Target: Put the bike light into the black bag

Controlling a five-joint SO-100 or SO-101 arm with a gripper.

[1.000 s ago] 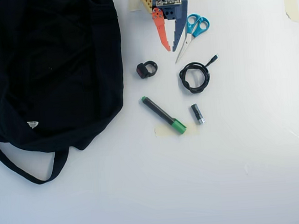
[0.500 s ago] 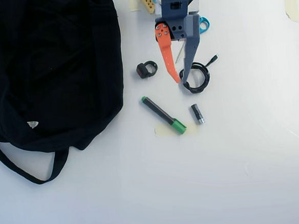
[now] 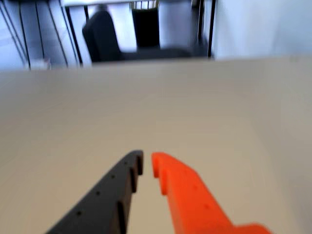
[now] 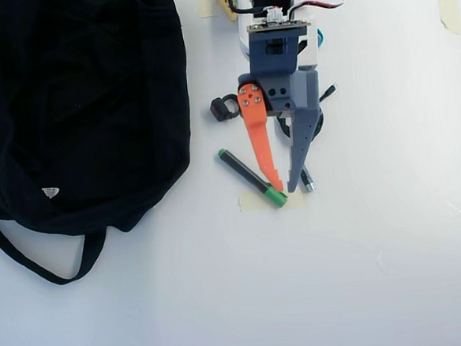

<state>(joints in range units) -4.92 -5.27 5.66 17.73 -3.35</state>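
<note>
- The claw [image 4: 285, 188] reached down the desk [image 4: 378, 250] in the overhead view, its orange and dark fingers a narrow gap apart and gripping nothing.
- Its tips sat over the marker's [image 4: 250, 177] green end and the small cylinder [image 4: 308, 185].
- The light [image 4: 224, 108] lay on the desk left of the claw's base, between it and the bag [image 4: 75, 105].
- The blurred wrist view showed the near-closed claw [image 3: 147, 163] over what looked like bare desk, with a chair beyond it.
</note>
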